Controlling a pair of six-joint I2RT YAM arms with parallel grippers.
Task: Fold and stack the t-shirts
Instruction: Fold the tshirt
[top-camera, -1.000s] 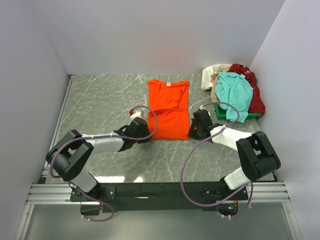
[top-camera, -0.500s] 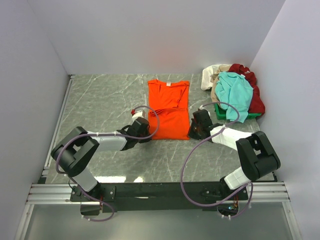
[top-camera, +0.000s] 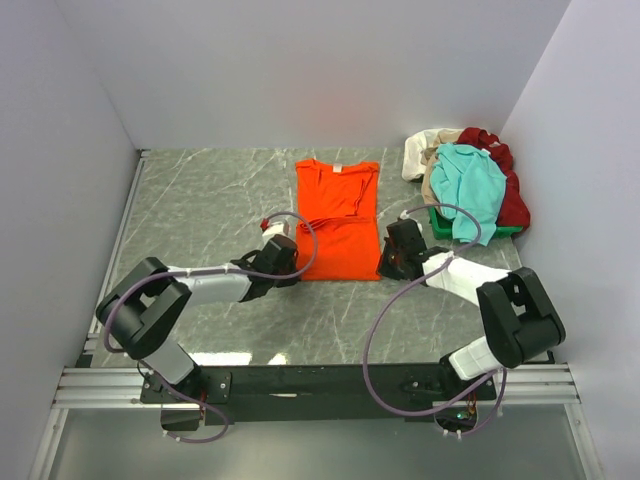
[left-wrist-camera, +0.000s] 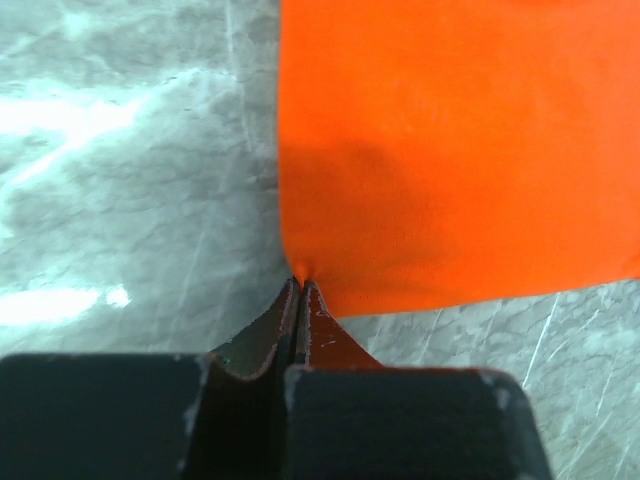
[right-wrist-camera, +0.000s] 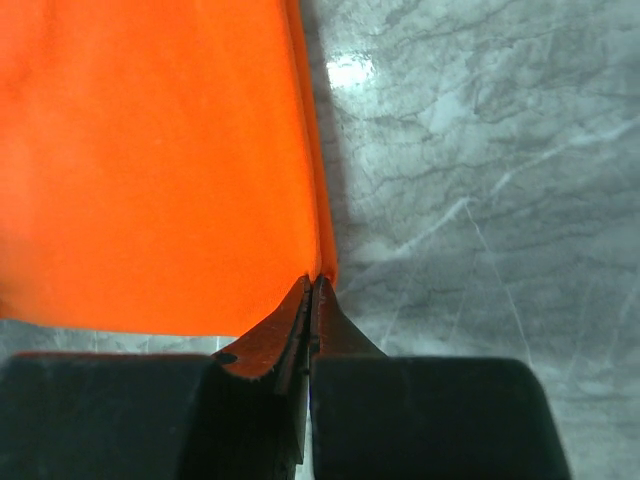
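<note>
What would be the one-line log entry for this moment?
stage: grasp for fold | left hand: shut on orange t-shirt, near-left corner | right hand: shut on near-right corner | other t-shirts: piled far right

A grey marbled table (top-camera: 200, 210) is boxed in by white walls (top-camera: 300, 70) at the left, back and right. An orange shirt (top-camera: 337, 215) lies flat down the middle. The left gripper (left-wrist-camera: 300, 287) and right gripper (right-wrist-camera: 313, 282) are pinched onto its two near corners, so an arm flanks each side. Open tabletop lies left of the shirt, along the back wall and in front near the arm bases. A heap of shirts (top-camera: 470, 180) over a green bin (top-camera: 440, 220) blocks the far right corner, leaving a narrow strip of table beside the orange shirt. Cables (top-camera: 367, 345) loop beside the arms.
</note>
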